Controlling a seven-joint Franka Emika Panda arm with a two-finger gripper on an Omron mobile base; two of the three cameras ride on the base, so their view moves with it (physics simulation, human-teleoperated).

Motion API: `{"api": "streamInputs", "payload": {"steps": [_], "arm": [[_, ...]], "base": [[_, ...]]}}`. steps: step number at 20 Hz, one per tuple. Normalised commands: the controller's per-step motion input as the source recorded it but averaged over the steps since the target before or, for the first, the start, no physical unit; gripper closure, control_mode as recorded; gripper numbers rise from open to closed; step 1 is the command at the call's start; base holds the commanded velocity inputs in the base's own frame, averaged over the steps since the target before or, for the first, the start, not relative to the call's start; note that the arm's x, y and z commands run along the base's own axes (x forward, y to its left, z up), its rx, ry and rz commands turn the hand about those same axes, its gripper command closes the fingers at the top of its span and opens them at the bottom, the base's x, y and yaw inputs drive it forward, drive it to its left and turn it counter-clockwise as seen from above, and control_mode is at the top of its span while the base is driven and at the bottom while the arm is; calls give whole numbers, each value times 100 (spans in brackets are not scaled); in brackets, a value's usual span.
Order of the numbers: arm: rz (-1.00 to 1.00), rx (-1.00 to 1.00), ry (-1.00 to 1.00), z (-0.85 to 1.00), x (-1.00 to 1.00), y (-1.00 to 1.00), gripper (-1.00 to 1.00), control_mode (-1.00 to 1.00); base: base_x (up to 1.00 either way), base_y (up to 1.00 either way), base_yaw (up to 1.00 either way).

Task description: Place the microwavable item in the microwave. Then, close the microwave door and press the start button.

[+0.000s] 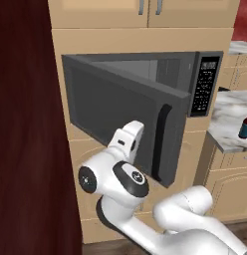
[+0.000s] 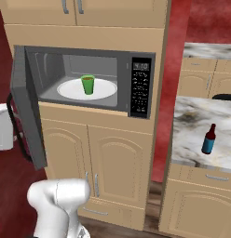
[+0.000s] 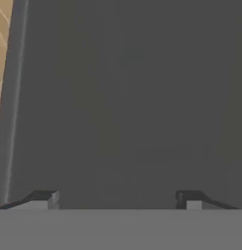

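Tan kitchen cabinets (image 2: 112, 158) with dark red walls around them, and the microwave (image 2: 89, 81) built into the cabinet column is the landmark here.

Closest to the camera is the gripper (image 3: 115, 199), with its jaws spread wide and nothing between them. The two dark fingertips (image 3: 44, 197) sit far apart right up against the flat grey face of the microwave door (image 1: 125, 119). From the left base view the arm's hand is tucked against the outside of that door, just beside the black vertical bar handle (image 1: 160, 144).

The door hangs swung partway out from the microwave's left side, so the cavity is still open. Inside, the green cup (image 2: 88, 85) stands upright in the middle of the white round plate (image 2: 71, 90), with something brownish in it.

On the microwave's right edge is the black keypad panel (image 2: 140, 88) with a small digital display at the top; the characters are too small to read.

Further off, to the right of the microwave, a marble counter (image 2: 192, 125) holds a dark brown bottle (image 2: 208, 139) with a blue label, standing upright. No lettering on the label can be made out.
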Motion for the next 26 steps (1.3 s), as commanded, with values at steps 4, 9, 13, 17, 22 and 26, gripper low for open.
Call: {"api": "streamInputs", "payload": {"steps": [4,9,13,17,22,26], "arm": [[-4,6,0,30,43,-100,-100,-100],[-2,6,0,29,51,-91,-100,-100],[0,9,0,15,71,-68,-100,-100],[0,10,0,2,91,-42,-100,-100],[1,7,0,6,82,-17,-100,-100],[3,4,1,13,86,0,-100,-100]], "base": [[0,0,0],[0,0,0],[0,0,0],[0,0,0],[0,0,0],[0,0,0]]}}
